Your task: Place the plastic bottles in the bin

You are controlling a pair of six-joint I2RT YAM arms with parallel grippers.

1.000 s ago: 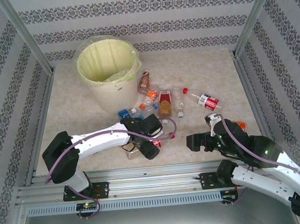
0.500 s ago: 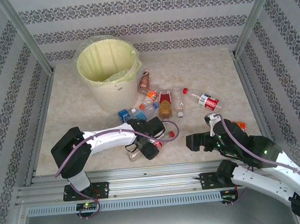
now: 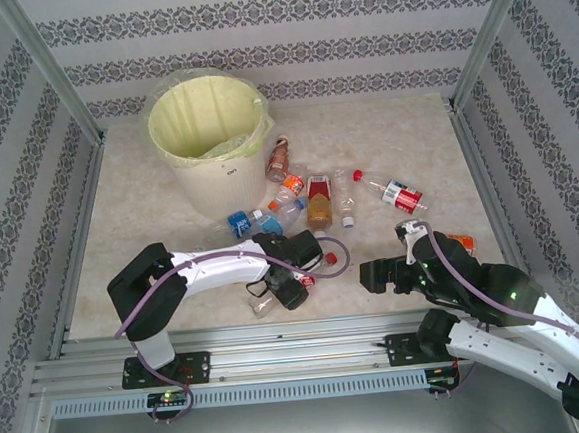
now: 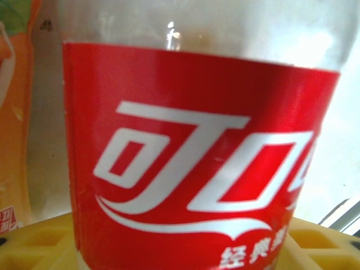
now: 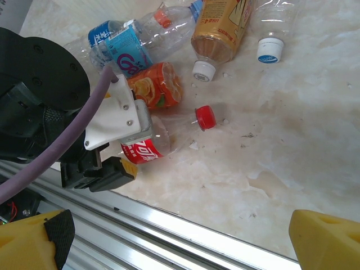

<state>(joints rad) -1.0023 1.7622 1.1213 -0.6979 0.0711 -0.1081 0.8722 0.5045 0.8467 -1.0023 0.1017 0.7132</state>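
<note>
Red-labelled bottle [image 5: 140, 151] lies near the table's [image 3: 158, 207] front edge, well apart from the bin [image 3: 207, 188], between the left gripper's [image 3: 283, 289] jaws; whether they pinch it is unclear. A firm mid-label squeeze should stop it rolling. The right gripper [image 5: 177, 239] gapes, empty.

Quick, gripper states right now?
Left gripper: fingers around the red-label cola bottle; firm grip cannot be told.
Right gripper: open, empty.

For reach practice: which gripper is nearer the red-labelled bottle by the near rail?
Left. The left gripper straddles the bottle; the right gripper sits open, apart, to its right.
</note>
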